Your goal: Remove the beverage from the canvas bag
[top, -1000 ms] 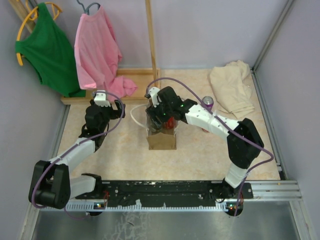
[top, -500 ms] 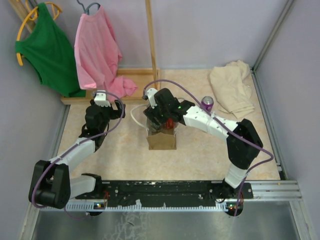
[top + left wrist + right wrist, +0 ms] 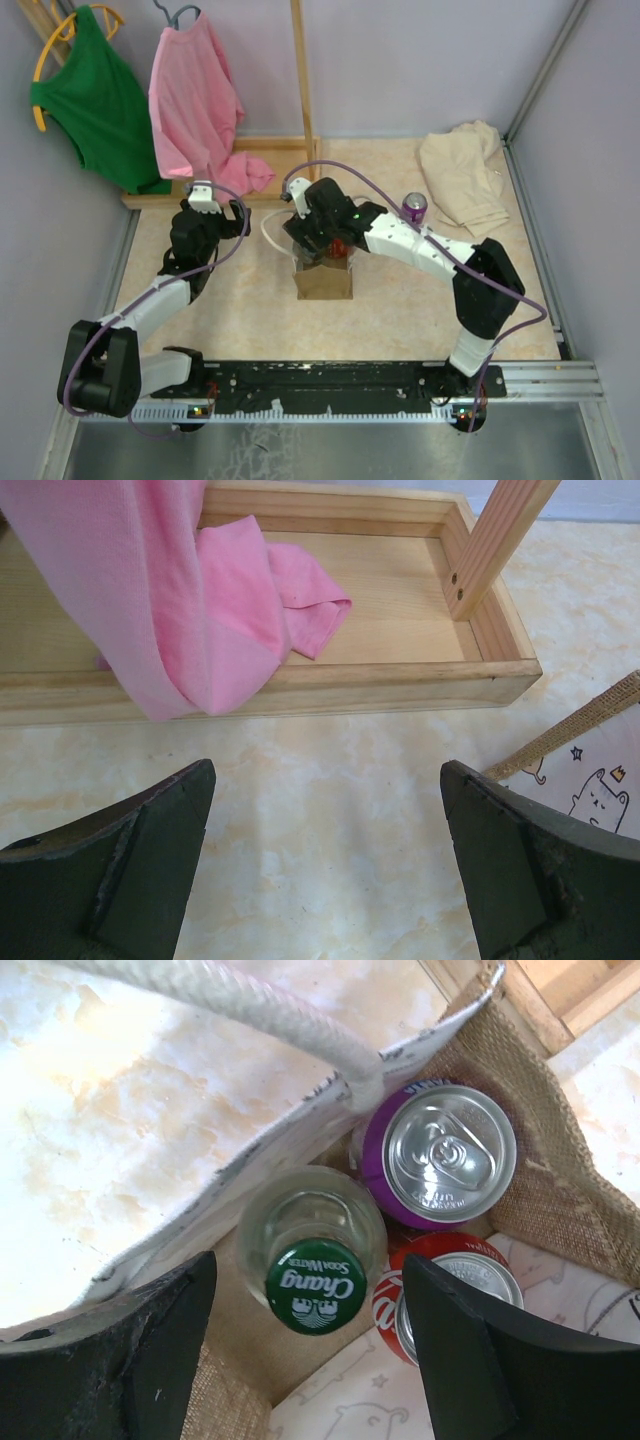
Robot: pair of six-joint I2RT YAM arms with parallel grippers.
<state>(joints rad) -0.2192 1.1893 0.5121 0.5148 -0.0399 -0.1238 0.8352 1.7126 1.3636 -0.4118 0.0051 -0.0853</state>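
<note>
**A:** Where is the right tool [image 3: 306,1285]?

**B:** It's over the mouth of the canvas bag [image 3: 560,1180] with its jaws apart, one finger on either side of a glass bottle [image 3: 300,1210] with a green cap. There's a gap on both sides, so it's released and gripping nothing.

**A:** And the left tool [image 3: 325,780]?

**B:** Also released and empty. It hangs over bare surface [image 3: 300,745] near a wooden tray [image 3: 400,590] with a pink garment [image 3: 200,600] draped into it. A corner of the bag shows at the right edge of that view.

**A:** What else is in the bag?

**B:** A purple can [image 3: 440,1155] sits just beside the bottle, under the white rope handle [image 3: 250,1005]. A red can [image 3: 455,1255] is next to both, partly behind the right finger.

**A:** Which step is this?

**B:** I'd say the reach is made and the grasp is not yet taken. The next move calls for closing on the bottle's neck below the cap. Then it should lift straight up, so the bottle clears the handle without dragging the cans or tipping the bag.

**A:** What's unclear?

**B:** From above, the arm covers the bag's mouth, so I can't tell how deep the fingers sit. The bottle's body and the cans' sides are hidden inside the bag. I also can't say which drink is meant. Another purple can [image 3: 414,207] stands out on the surface, well apart from the bag.
</note>
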